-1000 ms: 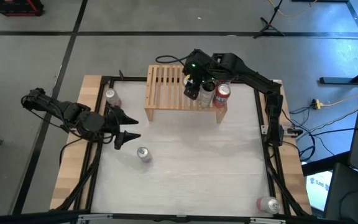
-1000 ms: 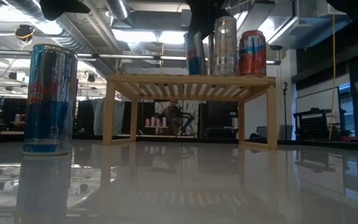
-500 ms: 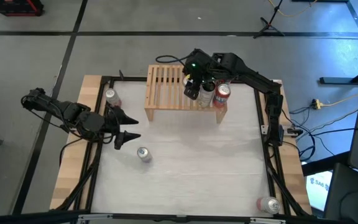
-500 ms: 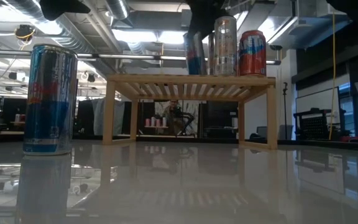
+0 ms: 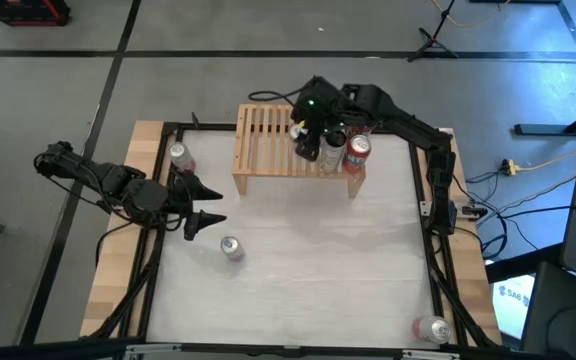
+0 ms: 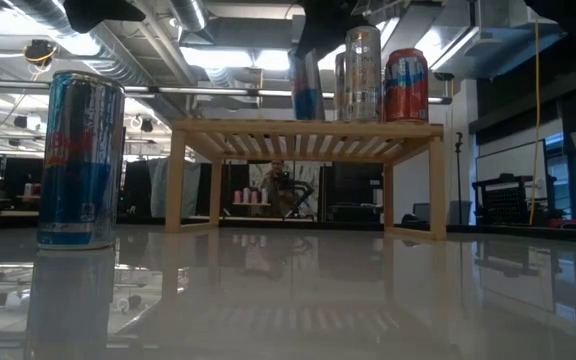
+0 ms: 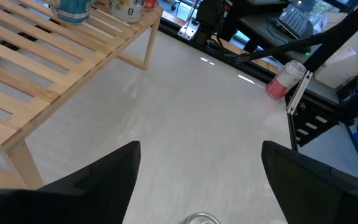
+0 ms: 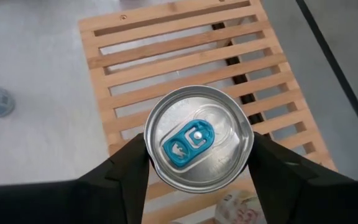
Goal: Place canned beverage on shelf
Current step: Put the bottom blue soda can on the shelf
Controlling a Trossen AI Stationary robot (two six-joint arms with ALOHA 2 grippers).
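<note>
The light-wood slatted shelf (image 5: 266, 140) stands at the table's far side. A clear can (image 5: 330, 152) and a red can (image 5: 358, 150) stand on its right end. My right gripper (image 5: 308, 138) is above the shelf, shut on a blue-and-silver can (image 8: 197, 138), which the low view (image 6: 306, 85) shows just left of the clear can (image 6: 361, 72). My left gripper (image 5: 204, 206) is open and empty at the table's left side, above a standing blue can (image 5: 231, 247). My right gripper pinches the blue-and-silver can between its two fingers (image 8: 126, 171), on opposite sides of its wall just under the top rim (image 8: 149, 149). The fingers come from above, pointing down. The can is slightly tilted, its base (image 6: 308, 117) level with the slat top; whether it rests there, I cannot tell.
A can (image 5: 179, 155) stands at the far left beside the shelf's leg. Another can (image 5: 431, 327) stands at the near right corner. A black frame (image 5: 436, 250) rims the table. The shelf's left half (image 8: 166, 56) is bare slats.
My right gripper has gone a little toward the table's left along the shelf with the blue-and-silver can, away from the clear can. The can now leans slightly where it stood upright before.
</note>
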